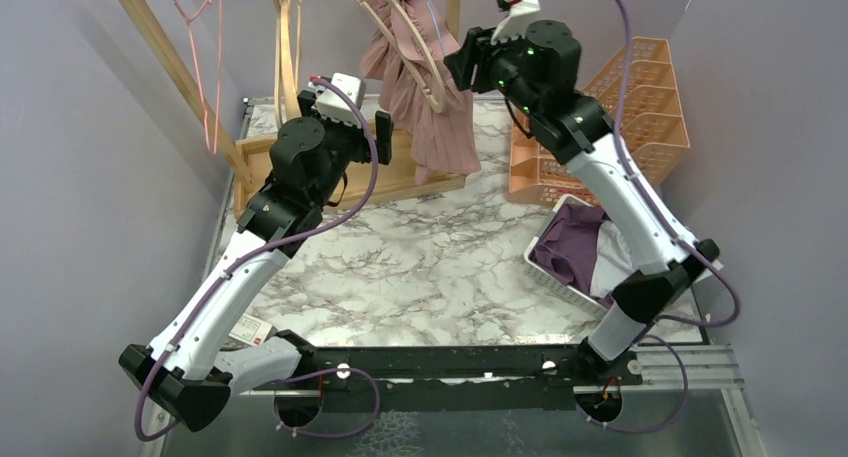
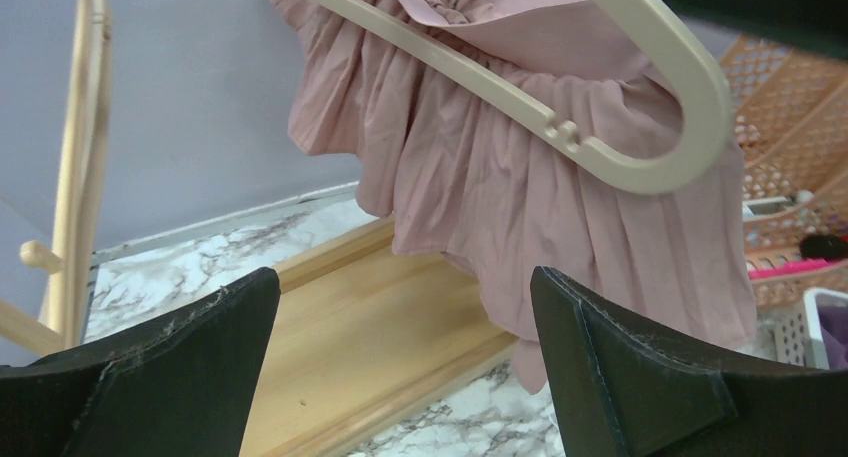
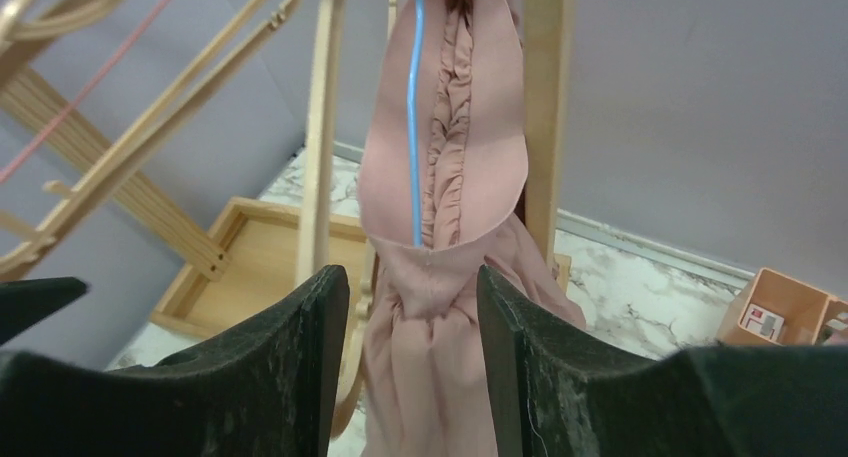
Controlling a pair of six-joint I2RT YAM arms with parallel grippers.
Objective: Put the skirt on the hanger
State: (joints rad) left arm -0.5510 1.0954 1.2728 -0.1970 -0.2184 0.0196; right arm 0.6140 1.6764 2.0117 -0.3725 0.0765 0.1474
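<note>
At rack (image 1: 175, 72), skirt (image 1: 440, 127) hangs vertical, hem down; left end effector (image 2: 400, 277), right end effector (image 3: 410, 277) both apart.

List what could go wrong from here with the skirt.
The skirt hangs bunched on a thin blue hanger, so it might slide off. The open right hand flanks the cloth; backing away could snag and drag it. The beige hanger crosses in front of the pleats and may catch them.

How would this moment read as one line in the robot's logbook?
skirt: hanging at rack | blue hanger: along waistband | left end effector: open, empty | right end effector: open, facing skirt
</note>
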